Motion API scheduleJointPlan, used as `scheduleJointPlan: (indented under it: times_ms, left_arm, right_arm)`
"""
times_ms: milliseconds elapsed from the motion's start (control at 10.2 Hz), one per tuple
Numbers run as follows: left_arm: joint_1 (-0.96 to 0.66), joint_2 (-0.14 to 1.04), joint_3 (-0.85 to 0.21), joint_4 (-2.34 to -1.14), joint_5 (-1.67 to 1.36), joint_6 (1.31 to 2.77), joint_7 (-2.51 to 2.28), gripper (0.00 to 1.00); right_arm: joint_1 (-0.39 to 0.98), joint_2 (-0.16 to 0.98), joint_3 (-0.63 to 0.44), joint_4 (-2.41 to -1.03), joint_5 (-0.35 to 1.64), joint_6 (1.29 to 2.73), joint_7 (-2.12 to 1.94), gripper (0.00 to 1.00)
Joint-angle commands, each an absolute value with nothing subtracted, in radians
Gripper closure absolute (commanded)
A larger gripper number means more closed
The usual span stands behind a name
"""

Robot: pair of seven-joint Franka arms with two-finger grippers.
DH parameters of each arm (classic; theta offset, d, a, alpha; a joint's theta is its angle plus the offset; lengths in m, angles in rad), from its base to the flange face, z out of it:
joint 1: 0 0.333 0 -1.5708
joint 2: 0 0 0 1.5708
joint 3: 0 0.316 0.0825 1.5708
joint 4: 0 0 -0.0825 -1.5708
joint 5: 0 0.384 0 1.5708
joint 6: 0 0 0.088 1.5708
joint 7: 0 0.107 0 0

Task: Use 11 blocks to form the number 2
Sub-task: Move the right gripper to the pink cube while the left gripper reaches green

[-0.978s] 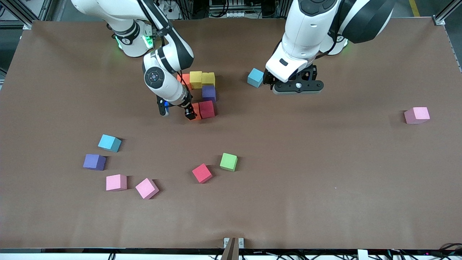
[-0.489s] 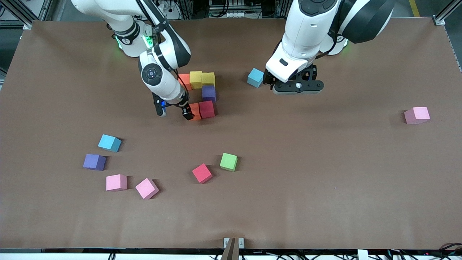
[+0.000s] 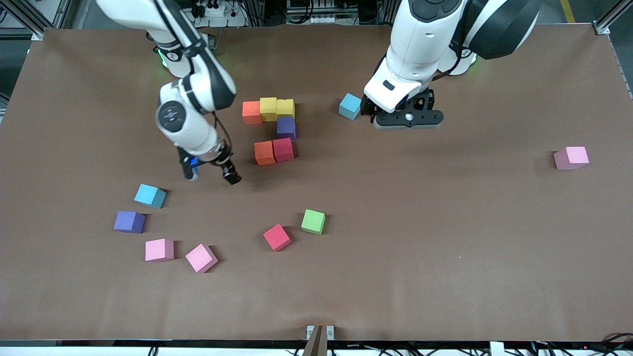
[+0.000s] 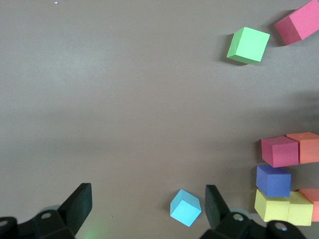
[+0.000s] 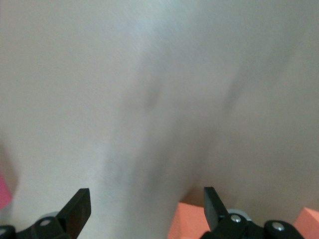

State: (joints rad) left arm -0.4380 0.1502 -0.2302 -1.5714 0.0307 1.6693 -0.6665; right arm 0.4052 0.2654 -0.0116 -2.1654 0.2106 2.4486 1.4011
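Six of eleven blocks laid as the top of the number 2 (image 3: 271, 129), five lacking, loose blocks nearer the camera; right pincer (image 3: 211, 170) empty, apart, beside it; left pincer (image 3: 406, 118) waiting, apart.

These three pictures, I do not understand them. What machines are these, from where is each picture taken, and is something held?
Two robot arms stand at a brown table. One picture looks down from across the table; the other two come from cameras on the arms' wrists. Coloured foam blocks lie scattered, and six touching blocks begin a number 2. The right gripper hangs open and empty beside the lower orange block. The left gripper waits, open and empty, beside a light blue block. Nothing is held.
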Motion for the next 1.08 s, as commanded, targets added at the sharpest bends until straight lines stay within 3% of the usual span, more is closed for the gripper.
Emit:
scheduleJointPlan:
  times_ms: [0,196,489,782,978]
  left_arm:
    - [-0.431,0.146,-0.232,-1.562,0.015,1.647,-0.641,0.00]
    - [-0.433,0.149,-0.235,-1.562,0.018,1.651,-0.640,0.00]
    - [-0.465,0.207,-0.242,-1.557,0.028,1.727,-0.600,0.00]
    - [-0.474,0.383,-0.232,-1.430,0.043,1.953,-0.603,0.00]
    - [-0.466,0.466,-0.222,-1.425,0.063,2.223,-0.604,0.00]
  right_arm:
    - [0.329,0.363,-0.003,-1.989,0.158,2.355,1.339,0.00]
    - [0.278,0.417,-0.003,-1.887,0.124,2.300,1.248,0.00]
    - [0.213,0.445,-0.003,-1.850,0.123,2.298,1.016,0.00]
    - [0.166,0.449,-0.003,-1.839,0.066,2.246,0.791,0.00]
    - [0.103,0.451,-0.003,-1.787,0.049,2.150,0.540,0.00]
